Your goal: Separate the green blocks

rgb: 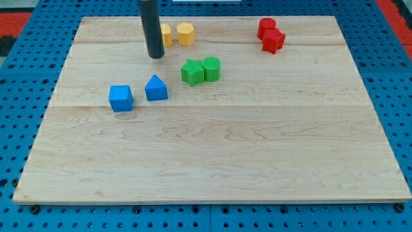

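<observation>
Blue (121, 98), yellow (185, 33), red blocks (273, 41)

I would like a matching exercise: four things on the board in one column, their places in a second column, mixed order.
1. my tip
2. red blocks
3. green blocks
4. blue cube

A. farthest toward the view's left
B. touching each other, near the board's middle top
C. view's top right
D. just left of the yellow blocks

Pairs: 1-D, 2-C, 3-B, 4-A

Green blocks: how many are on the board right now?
2. The green star-shaped block and the green round block sit touching, above the board's centre. My tip is to their left. None appear hidden.
</observation>
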Robot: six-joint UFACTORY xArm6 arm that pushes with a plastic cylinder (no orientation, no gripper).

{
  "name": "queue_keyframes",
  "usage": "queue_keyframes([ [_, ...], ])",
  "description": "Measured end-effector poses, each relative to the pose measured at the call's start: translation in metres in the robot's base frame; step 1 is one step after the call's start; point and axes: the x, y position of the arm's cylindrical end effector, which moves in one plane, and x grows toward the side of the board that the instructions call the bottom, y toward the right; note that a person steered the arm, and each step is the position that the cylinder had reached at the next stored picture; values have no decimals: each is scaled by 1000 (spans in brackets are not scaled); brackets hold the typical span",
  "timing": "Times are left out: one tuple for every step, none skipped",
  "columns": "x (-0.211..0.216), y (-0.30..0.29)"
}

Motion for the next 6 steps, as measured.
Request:
queue_keyframes([
  [37,54],
  [74,141],
  [108,222],
  [98,223],
  [74,131],
  [34,84],
])
